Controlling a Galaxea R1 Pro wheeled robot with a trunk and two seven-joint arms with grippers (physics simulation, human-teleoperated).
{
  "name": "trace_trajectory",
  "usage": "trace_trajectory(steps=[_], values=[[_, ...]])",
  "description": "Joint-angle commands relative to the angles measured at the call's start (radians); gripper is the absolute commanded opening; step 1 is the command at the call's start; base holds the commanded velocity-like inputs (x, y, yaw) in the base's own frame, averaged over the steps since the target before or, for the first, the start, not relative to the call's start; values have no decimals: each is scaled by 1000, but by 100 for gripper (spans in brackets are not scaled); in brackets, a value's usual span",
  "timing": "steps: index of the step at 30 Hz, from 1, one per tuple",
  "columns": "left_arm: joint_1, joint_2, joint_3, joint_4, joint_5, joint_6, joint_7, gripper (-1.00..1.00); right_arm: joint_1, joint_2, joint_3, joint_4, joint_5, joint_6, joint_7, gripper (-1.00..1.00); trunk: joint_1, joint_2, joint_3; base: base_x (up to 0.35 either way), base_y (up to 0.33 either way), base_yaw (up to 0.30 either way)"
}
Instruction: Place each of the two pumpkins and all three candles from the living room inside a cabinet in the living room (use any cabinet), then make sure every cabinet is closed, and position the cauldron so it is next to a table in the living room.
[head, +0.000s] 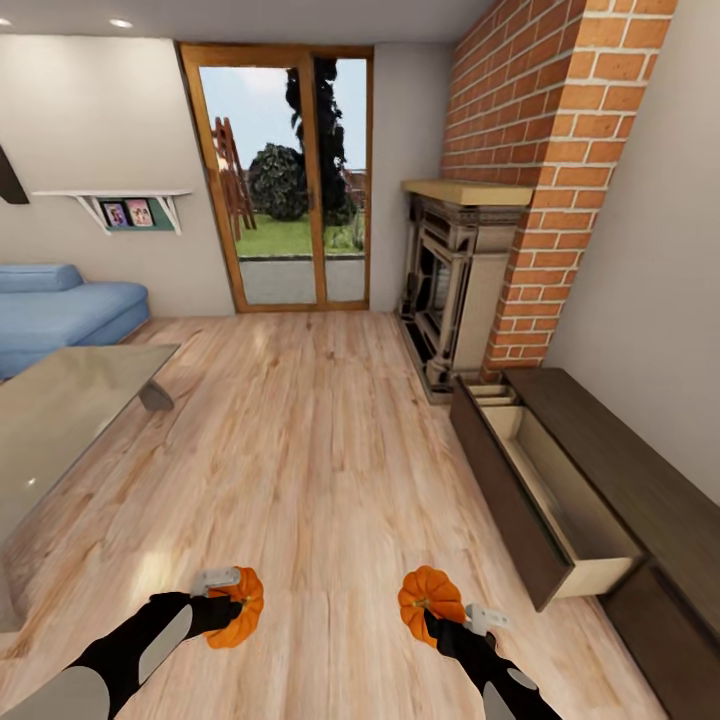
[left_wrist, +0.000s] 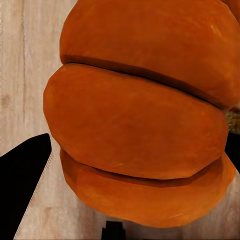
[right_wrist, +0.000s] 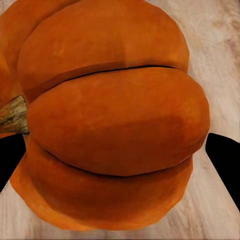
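left gripper (head: 222, 600): ribbed pumpkin (head: 240, 608); right gripper (head: 455, 622): second ribbed pumpkin (head: 430, 597)

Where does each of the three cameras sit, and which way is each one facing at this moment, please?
Head view: on the robot's head, facing forward and down over wood floor toward the glass door; both dark arms show, left gripper and right gripper each holding a pumpkin; open cabinet drawer at right.
Left wrist view: near the left gripper, looking along dark fingers at the left pumpkin.
Right wrist view: near the right gripper, on the right pumpkin.
Shared: both pumpkins, at and from the head.
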Motion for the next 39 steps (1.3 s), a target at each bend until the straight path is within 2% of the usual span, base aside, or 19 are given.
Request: trace_trajectory(steps=[1,39], values=[[-1,2,-8,-3,8,3,11,-100,-1,0,4,0,-11,-5,1,-100,1,-1,-1,301,151,0],[-1,8,-8,-6,8,2,11,-100,-1,0,4,0,-11,-5,11,-100,1,-1,-1,298,148,0]])
